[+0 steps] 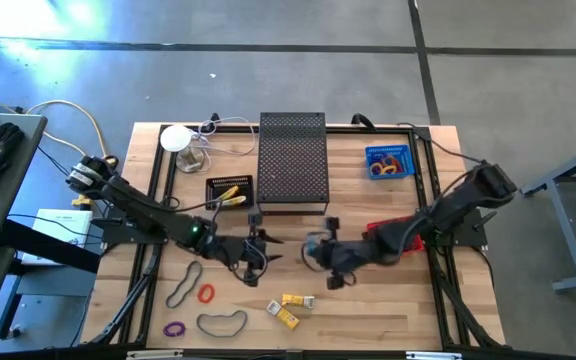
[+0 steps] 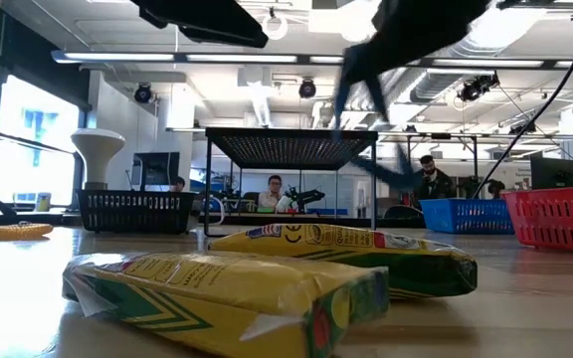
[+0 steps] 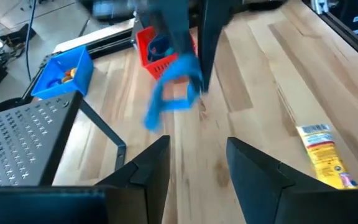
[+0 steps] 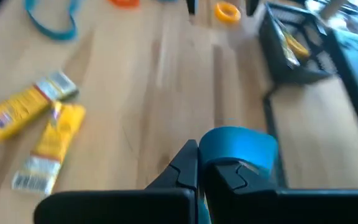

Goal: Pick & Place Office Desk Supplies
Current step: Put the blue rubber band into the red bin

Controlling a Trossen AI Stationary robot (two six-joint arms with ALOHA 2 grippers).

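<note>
Table: pale wooden butcher-block tabletop (image 1: pixel 368 310) with both dark arms reaching in toward its middle.
Stand: black perforated metal riser shelf (image 1: pixel 292 160) at the far centre of the table.
Red basket: red plastic mesh basket (image 2: pixel 557 221) on the right side, partly under the right arm.
Blue basket: small blue plastic mesh basket (image 1: pixel 388 161) right of the stand, holding small coloured items.
Black basket: black wire mesh tray (image 1: pixel 229 193) left of the stand, with yellow pieces inside.
Right gripper: right gripper (image 4: pixel 199 163), over the table's centre, jaws together, clamped on a wide blue rubber-band loop (image 4: pixel 240 147) that is lifted clear of the wood.
Left gripper: left gripper (image 3: pixel 197 163), just left of centre, fingers apart with nothing between them.
Yellow packs: two small yellow rectangular wrapped packets (image 1: pixel 290 308) lying touching, near the front edge.
Loose bands: large dark rubber-band loop (image 1: pixel 222 322) at the front; another dark loop (image 1: pixel 183 286) to its left; small red band (image 1: pixel 206 294) beside that; small purple band (image 1: pixel 174 328) at the front left.
</note>
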